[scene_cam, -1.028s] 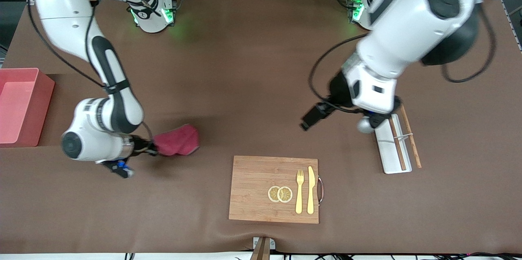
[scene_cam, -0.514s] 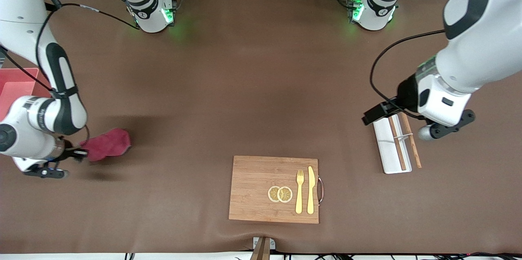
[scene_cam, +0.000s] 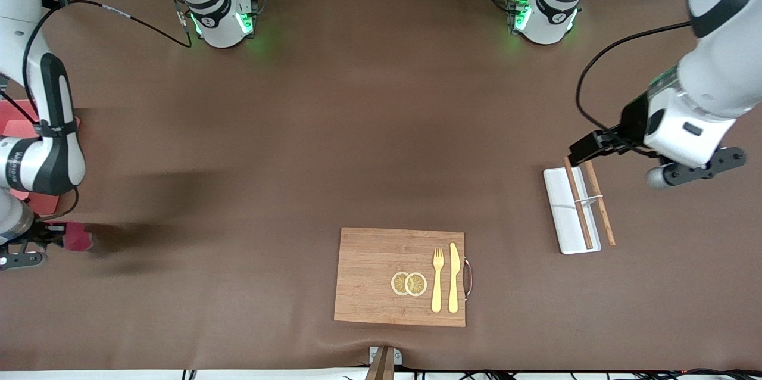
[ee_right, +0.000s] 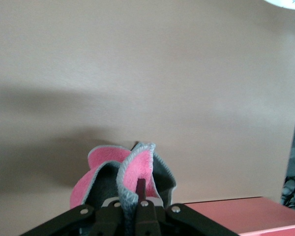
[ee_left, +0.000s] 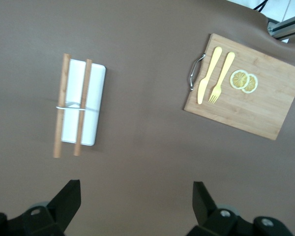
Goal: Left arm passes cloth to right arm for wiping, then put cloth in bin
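Note:
The crimson-pink and grey cloth point(scene_cam: 77, 236) point(ee_right: 123, 169) hangs bunched in my right gripper point(scene_cam: 52, 237) point(ee_right: 139, 189), which is shut on it. The gripper is over the table at the right arm's end, just beside the corner of the salmon-pink bin point(scene_cam: 13, 121) point(ee_right: 236, 216) that lies nearer to the front camera. The right arm hides most of the bin. My left gripper point(scene_cam: 696, 169) point(ee_left: 136, 187) hovers open and holds nothing, over bare table at the left arm's end, beside the white tray point(scene_cam: 565, 213).
The white tray point(ee_left: 81, 103) carries two wooden chopsticks point(scene_cam: 598, 201). A wooden board point(scene_cam: 381, 276) point(ee_left: 265, 105) with a yellow fork point(scene_cam: 437, 280), a knife point(scene_cam: 453, 277) and two lemon slices point(scene_cam: 409, 283) lies near the table's front edge.
My right arm has carried the cloth above the table toward its own end, up to the bin. My left arm has drawn back toward its end, up to the white tray.

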{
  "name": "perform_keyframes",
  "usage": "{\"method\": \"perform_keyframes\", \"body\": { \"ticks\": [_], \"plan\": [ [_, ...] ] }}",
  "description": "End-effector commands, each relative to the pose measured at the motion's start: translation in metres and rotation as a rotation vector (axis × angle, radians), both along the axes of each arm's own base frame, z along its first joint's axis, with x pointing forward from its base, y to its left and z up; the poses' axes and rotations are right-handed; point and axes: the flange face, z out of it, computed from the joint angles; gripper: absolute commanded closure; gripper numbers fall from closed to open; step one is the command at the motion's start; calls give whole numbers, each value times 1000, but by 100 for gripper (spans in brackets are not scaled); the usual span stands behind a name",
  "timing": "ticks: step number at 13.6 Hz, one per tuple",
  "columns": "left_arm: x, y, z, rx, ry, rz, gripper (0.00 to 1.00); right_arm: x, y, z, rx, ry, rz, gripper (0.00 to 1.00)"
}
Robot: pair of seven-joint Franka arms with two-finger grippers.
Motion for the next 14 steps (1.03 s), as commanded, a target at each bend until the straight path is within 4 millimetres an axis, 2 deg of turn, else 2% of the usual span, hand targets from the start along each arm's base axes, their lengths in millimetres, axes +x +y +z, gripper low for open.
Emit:
{"method": "perform_keyframes", "body": {
  "ticks": [1,2,3,6,8,11,13,14],
  "plan": [
    [-30,41,12,63,2,-59,0,0,69,-35,-4,12,-109,100],
    [-38,51,14,71,-1,-85,0,-2,100,-41,3,32,-171,100],
    [-41,63,18,74,-4,-93,0,-4,140,-43,43,66,-238,100],
    [-50,87,25,84,-11,-133,0,-12,240,-46,174,115,-374,100],
    [-59,89,31,87,-15,-144,0,-19,304,-49,166,84,-460,100],
    [-64,88,33,88,-12,-147,0,-43,401,-51,222,91,-597,100],
    [-64,87,33,89,-14,-148,0,-54,442,-42,304,126,-658,100],
    [-63,89,31,89,-10,-144,0,-60,457,-27,338,156,-682,100]
  ]
}}
